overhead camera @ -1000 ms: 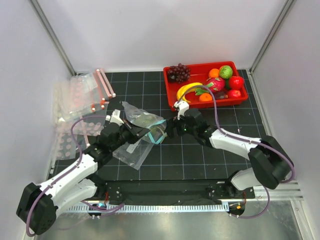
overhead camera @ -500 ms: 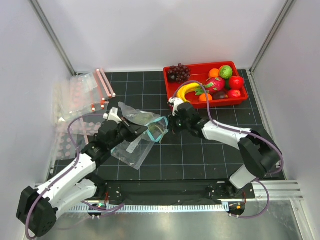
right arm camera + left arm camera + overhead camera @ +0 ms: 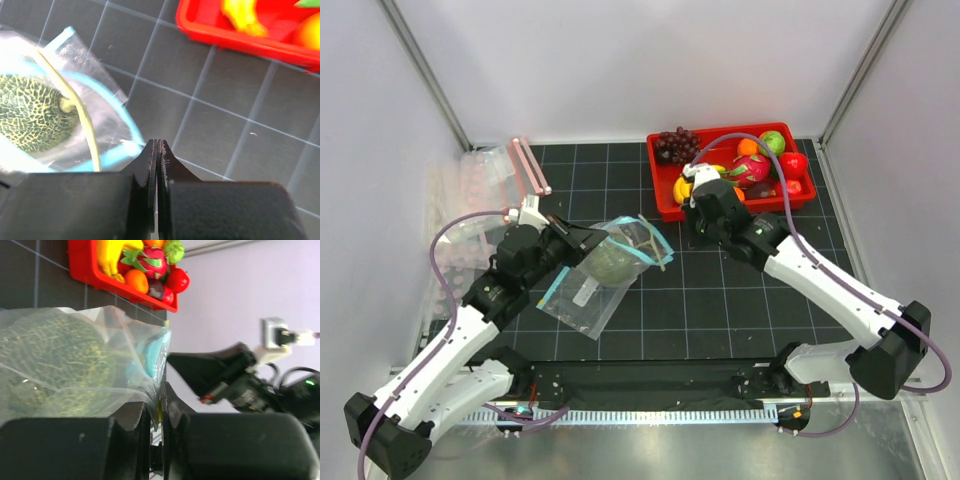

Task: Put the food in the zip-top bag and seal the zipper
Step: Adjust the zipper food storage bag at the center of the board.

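The clear zip-top bag [image 3: 582, 296] lies on the black mat with the green melon [image 3: 610, 264] inside it, its beige stem poking toward the mouth. The teal zipper [image 3: 655, 246] curves open round the mouth. My left gripper [image 3: 590, 240] is shut on the bag's upper edge; thin film is pinched between its jaws [image 3: 159, 400] beside the melon [image 3: 55, 360]. My right gripper [image 3: 690, 222] is shut and empty, hovering over bare mat between the zipper [image 3: 112, 100] and the tray. The banana [image 3: 682, 186] and a red round fruit [image 3: 792, 165] lie in the tray.
The red tray [image 3: 663, 200] at the back right also holds purple grapes [image 3: 676, 145], a pink dragon fruit [image 3: 752, 168] and orange and green fruits. Clear bags with pink strips [image 3: 485, 190] are piled at the left wall. White walls enclose the mat.
My right gripper closed, left the bag's mouth and drew back toward the tray. The left gripper rose with the bag, and the melon now lies in it on the mat.
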You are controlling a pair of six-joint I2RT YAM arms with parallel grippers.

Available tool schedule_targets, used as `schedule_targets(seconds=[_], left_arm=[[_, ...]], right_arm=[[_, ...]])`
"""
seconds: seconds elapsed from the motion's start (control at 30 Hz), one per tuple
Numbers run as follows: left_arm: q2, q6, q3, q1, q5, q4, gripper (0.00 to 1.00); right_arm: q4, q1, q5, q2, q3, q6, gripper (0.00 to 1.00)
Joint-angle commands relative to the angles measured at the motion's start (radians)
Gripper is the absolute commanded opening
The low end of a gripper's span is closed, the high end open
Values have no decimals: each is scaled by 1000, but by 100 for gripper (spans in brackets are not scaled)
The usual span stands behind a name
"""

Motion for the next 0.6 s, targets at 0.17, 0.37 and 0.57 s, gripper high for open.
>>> schedule_targets(seconds=[0.17, 0.37, 0.57], left_arm=[[115, 49, 126, 10, -81, 31, 15], [201, 145, 149, 26, -90, 14, 13], [59, 165, -72, 54, -116, 236, 13]], right_arm=[[-225, 21, 190, 29, 331, -2, 1], [36, 22, 23, -8, 163, -48, 57], [351, 18, -117, 67, -76, -5, 59]])
